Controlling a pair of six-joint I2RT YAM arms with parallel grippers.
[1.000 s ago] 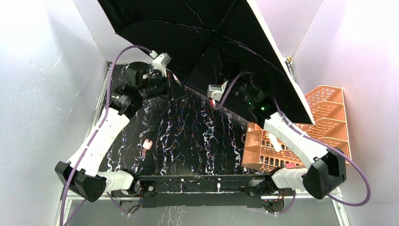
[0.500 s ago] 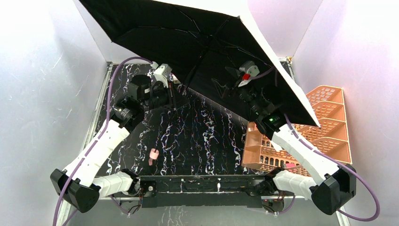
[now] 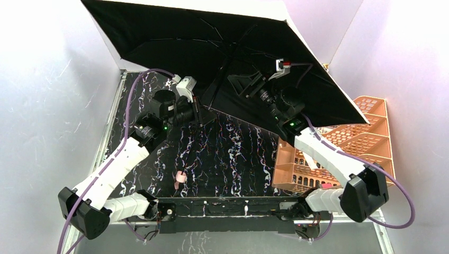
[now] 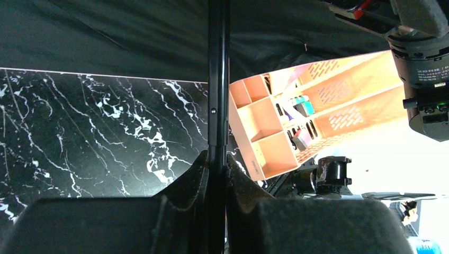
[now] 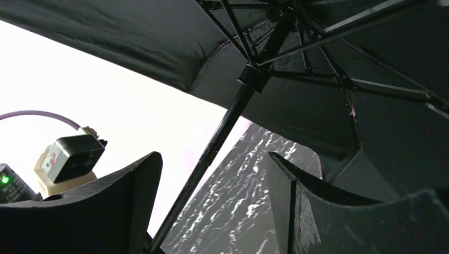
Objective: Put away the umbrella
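The umbrella [image 3: 174,37] is open, its black underside facing the top view and a pale edge along its rim. My left gripper [image 3: 198,114] is shut on its thin black shaft [image 4: 218,79], which runs straight up between the jaws [image 4: 217,164]. A small pink piece [image 3: 180,179], the handle or strap, shows below over the table. My right gripper [image 3: 241,84] is under the canopy, open; the shaft [image 5: 222,127] passes beyond its fingertips, nearer the left one, and I see no contact. The runner hub [image 5: 254,76] and ribs spread above.
The orange mesh rack [image 3: 365,132] stands at the table's right edge, with small items in its compartments [image 4: 265,132]. The black marbled table [image 3: 233,153] lies below. White walls close in on the left, back and right, and the canopy nearly reaches them.
The canopy has swung left and flattened. My right gripper moved under it toward the shaft and opened wider. My left arm dipped with the shaft; the pink piece drifted nearer.
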